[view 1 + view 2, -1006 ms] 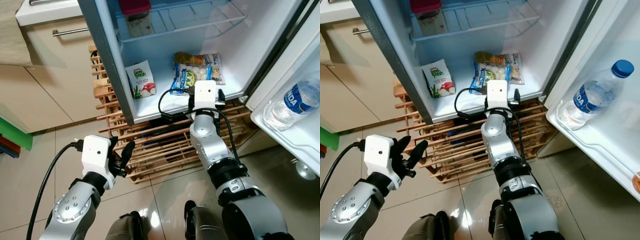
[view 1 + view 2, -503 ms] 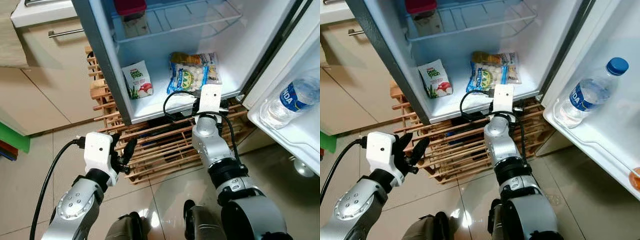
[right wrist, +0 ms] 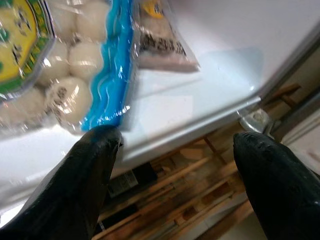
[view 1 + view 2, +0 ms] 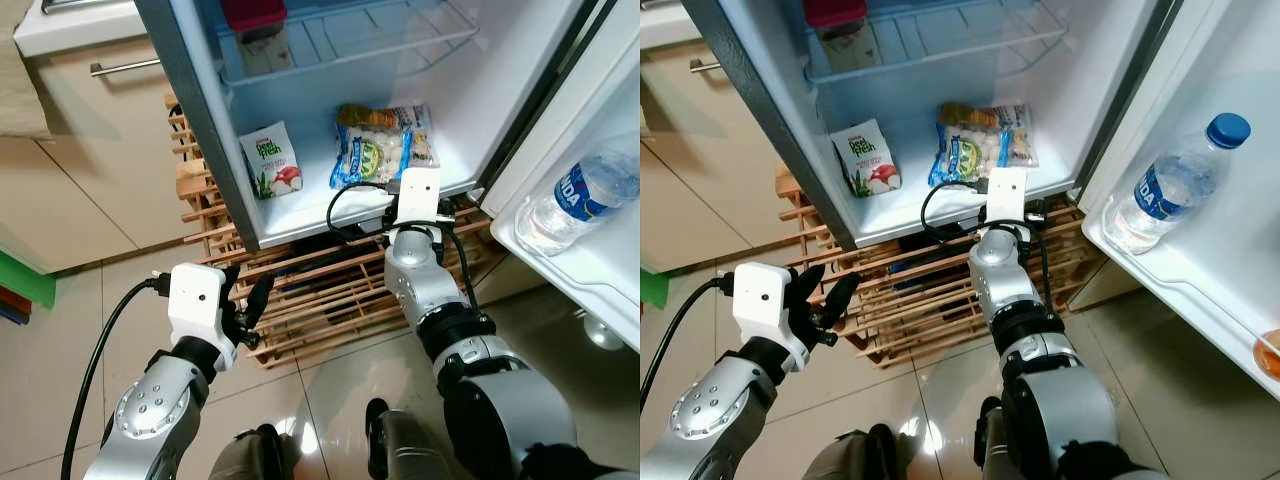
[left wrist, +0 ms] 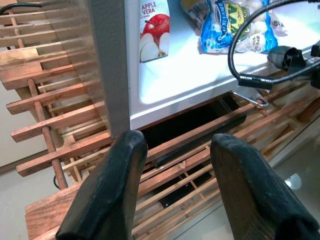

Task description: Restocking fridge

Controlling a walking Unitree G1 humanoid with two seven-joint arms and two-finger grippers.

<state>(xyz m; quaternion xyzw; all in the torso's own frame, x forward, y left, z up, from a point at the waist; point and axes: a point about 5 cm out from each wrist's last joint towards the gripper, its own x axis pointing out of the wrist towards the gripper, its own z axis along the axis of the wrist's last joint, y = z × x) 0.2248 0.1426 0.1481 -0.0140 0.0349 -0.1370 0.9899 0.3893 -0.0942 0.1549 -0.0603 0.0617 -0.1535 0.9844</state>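
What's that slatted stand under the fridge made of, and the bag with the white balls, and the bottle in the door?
The slatted stand looks like unpainted reddish-brown wood: visible grain and dowel rods. The bag of white balls seems thin glossy plastic film, since it is see-through and crinkled with glare. The water bottle appears to be clear plastic with a blue cap and label.

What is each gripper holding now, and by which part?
Nothing. The right gripper is open at the fridge floor's front edge, one finger by the blue bag. The left gripper is open over the wooden rack.
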